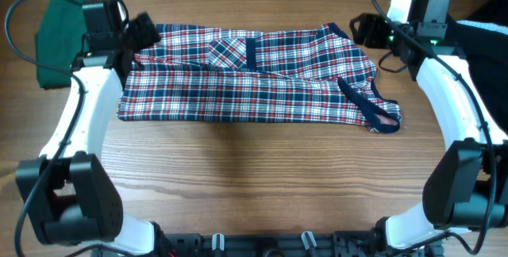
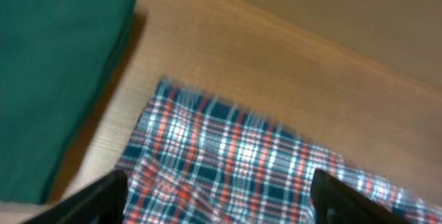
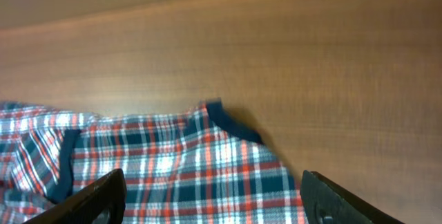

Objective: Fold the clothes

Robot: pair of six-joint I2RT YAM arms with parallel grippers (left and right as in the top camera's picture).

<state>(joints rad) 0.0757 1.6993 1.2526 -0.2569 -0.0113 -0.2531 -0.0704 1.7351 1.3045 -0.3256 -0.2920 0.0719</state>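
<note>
Left claw (image 2: 221,200) and right claw (image 3: 210,200) both spread wide, empty, over far corners of plaid dress (image 1: 254,82). It lies flat on counter (image 1: 254,178), long axis claw to claw; I judge both arms equally near.

Soft woven plaid dress (image 1: 262,90), matt dark-green cloth (image 1: 57,39), smooth wood-grain table (image 1: 254,178) with a low sheen

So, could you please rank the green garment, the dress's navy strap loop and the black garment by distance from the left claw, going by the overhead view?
1. Green garment: folded at far left, just beside the left claw.
2. Navy strap loop: at the right end of the plaid dress.
3. Black garment: at the far right edge, behind the right arm.
</note>
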